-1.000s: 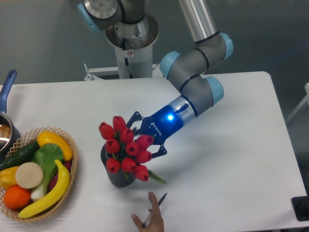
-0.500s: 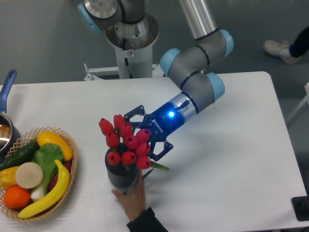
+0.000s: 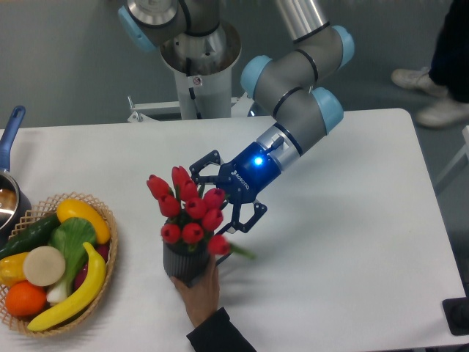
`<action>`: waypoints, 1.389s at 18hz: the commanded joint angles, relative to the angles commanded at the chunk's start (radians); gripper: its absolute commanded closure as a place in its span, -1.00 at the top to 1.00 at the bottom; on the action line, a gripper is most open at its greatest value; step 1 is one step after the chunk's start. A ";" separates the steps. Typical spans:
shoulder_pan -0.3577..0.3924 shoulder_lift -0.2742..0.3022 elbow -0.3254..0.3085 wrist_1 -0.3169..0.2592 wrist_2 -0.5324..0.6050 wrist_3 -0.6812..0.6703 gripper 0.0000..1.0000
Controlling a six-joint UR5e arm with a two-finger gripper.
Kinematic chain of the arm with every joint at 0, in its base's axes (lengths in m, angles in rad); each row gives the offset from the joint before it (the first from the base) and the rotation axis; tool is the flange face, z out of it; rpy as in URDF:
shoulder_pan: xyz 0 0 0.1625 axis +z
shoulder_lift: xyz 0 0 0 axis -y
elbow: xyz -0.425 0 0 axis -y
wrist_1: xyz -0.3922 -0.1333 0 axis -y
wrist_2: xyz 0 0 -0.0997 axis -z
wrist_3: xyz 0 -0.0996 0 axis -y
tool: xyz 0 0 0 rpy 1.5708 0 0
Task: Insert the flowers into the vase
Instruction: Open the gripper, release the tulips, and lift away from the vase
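Observation:
The flowers (image 3: 188, 213), a tight bunch of red tulip buds, stand with their stems down in the vase (image 3: 182, 265), a small dark grey ribbed cylinder on the table left of centre. A green leaf (image 3: 240, 251) sticks out to the right over the rim. My gripper (image 3: 219, 197) is just to the right of the buds, tilted down to the left. Its jaws are spread wide, one above and one below the right side of the bunch, and they do not clamp the stems. A person's hand (image 3: 201, 288) holds the vase from the near side.
A wicker basket (image 3: 108, 249) with banana, orange, cucumber and other produce stands at the left edge. A pot with a blue handle (image 3: 10, 133) is at the far left. The person's sleeve (image 3: 218, 337) reaches in from the front edge. The robot base (image 3: 198, 62) stands behind the table.
The person's hand came in from the front and took hold of the vase. My gripper opened and drew back slightly up and right. The bunch now stands more upright in the vase.

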 joint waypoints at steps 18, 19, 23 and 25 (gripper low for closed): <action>0.165 0.233 0.049 -0.003 0.739 0.012 1.00; 0.175 0.236 0.051 -0.003 0.788 0.012 1.00; 0.213 0.259 0.067 -0.008 0.925 0.050 1.00; 0.213 0.282 0.074 -0.018 1.009 0.119 1.00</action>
